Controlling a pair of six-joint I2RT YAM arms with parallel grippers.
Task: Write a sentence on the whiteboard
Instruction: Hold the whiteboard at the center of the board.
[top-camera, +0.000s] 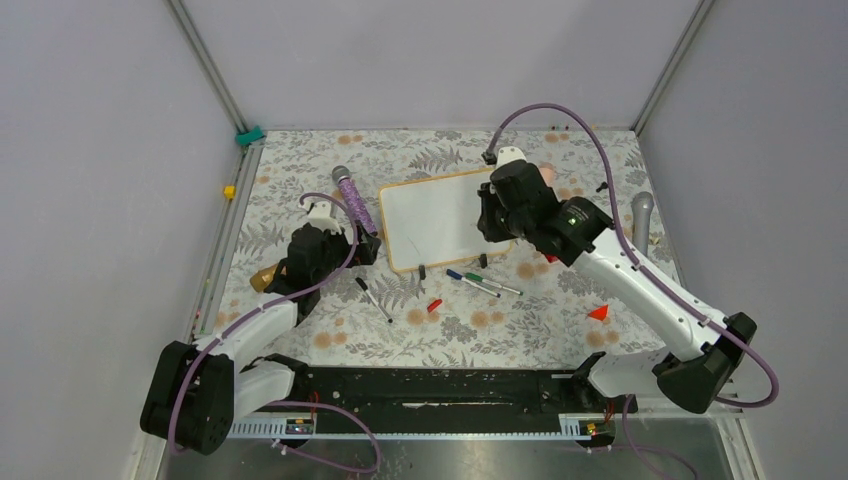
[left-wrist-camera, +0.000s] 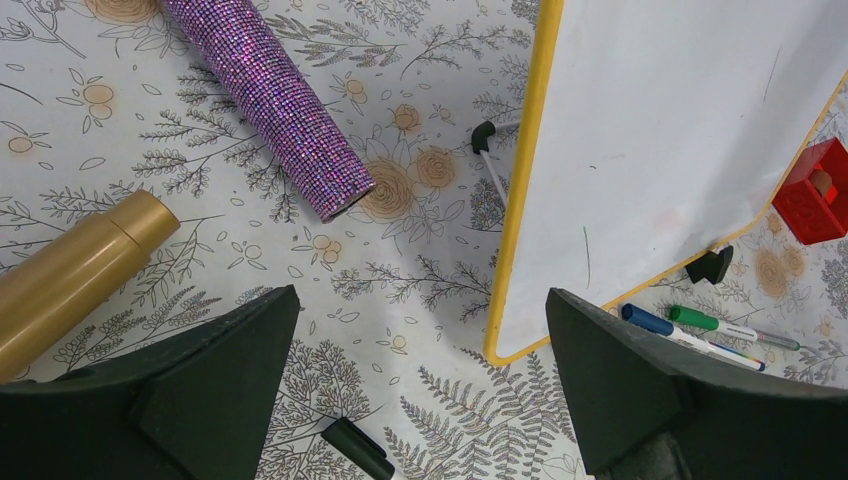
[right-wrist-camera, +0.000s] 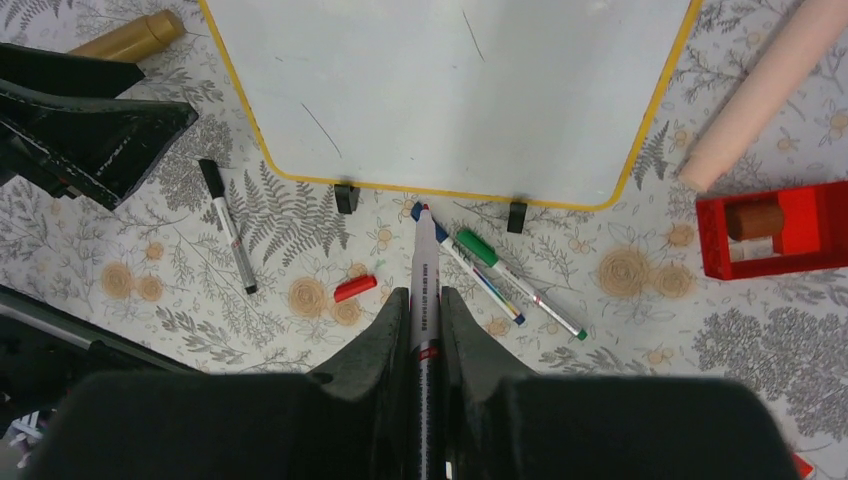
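Observation:
The whiteboard (top-camera: 435, 215), white with a yellowish frame and black clip feet, stands propped at a slant at the table's middle back. It also shows in the left wrist view (left-wrist-camera: 660, 150) and the right wrist view (right-wrist-camera: 450, 90). No red sentence shows on it, only faint thin marks. My right gripper (top-camera: 495, 215) is shut on a red-tipped marker (right-wrist-camera: 424, 270) above the board's right part. In the right wrist view its tip points at the board's near edge. My left gripper (left-wrist-camera: 420, 330) is open and empty just off the board's left near corner, and it also shows in the top view (top-camera: 362, 248).
A red cap (right-wrist-camera: 355, 289), a blue marker (right-wrist-camera: 480, 280), a green marker (right-wrist-camera: 520, 285) and a black marker (right-wrist-camera: 228, 240) lie in front of the board. A purple glitter cylinder (left-wrist-camera: 270, 100) and a gold cylinder (left-wrist-camera: 70, 280) lie left. A pink cylinder (right-wrist-camera: 770, 90) and a red box (right-wrist-camera: 770, 230) lie right.

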